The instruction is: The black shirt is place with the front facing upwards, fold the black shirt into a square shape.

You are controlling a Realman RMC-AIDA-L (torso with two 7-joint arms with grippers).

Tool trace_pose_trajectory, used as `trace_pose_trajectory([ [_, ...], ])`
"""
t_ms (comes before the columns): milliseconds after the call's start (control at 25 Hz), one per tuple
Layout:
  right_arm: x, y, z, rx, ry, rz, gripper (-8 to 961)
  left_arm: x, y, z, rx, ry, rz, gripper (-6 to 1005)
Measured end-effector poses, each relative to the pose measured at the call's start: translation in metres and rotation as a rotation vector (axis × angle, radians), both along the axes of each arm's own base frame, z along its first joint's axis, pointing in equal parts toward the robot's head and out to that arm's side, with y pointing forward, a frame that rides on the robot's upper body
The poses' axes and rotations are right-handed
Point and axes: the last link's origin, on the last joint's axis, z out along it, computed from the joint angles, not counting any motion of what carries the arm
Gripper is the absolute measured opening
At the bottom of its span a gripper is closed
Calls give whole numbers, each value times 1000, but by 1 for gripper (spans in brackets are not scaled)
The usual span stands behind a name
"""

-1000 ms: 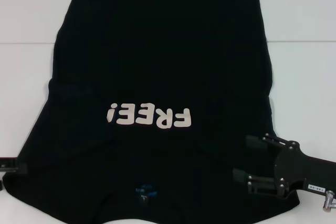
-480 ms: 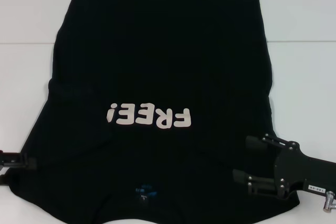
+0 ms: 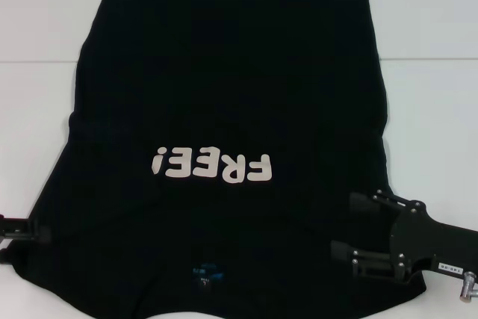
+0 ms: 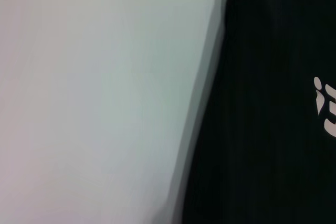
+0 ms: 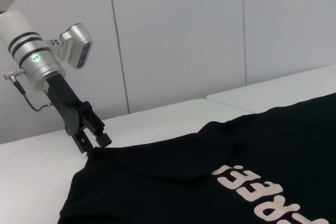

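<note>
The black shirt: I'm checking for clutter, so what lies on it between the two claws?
Only the black shirt lies between the left claw and right claw, seen in the head view.

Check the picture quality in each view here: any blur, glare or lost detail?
Head view: even light, no glare, but the black shirt shows almost no fold detail. Left wrist view: shirt edge smeared, soft against the table. Right wrist view: sharp; left gripper and lettering clear.

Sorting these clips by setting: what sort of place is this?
Probably a lab or test room: a plain white table, bare pale wall panels, and only the black shirt laid out between the left gripper and right gripper.
</note>
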Motion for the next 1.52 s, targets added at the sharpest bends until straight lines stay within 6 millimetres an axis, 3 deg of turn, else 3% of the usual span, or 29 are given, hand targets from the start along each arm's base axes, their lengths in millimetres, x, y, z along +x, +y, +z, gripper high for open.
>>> trace_pose_trajectory([
  [360, 0, 0, 2, 3, 7, -1, 916, 2, 1, -1, -16, 36, -20, 777],
  [1000, -2, -1, 3, -1, 22, 3, 915, 3, 2, -4, -25, 53, -51, 105],
  [1160, -2, 0, 6, -13, 34, -26, 915, 2, 1, -3, -25, 49, -57, 51],
  [1360, -3, 5, 30, -100, 78, -143, 914, 2, -2, 0, -28, 30, -74, 11],
  [1520, -1, 13, 68, -272, 57, -400, 913, 3, -5, 7, -7, 1, -116, 11],
])
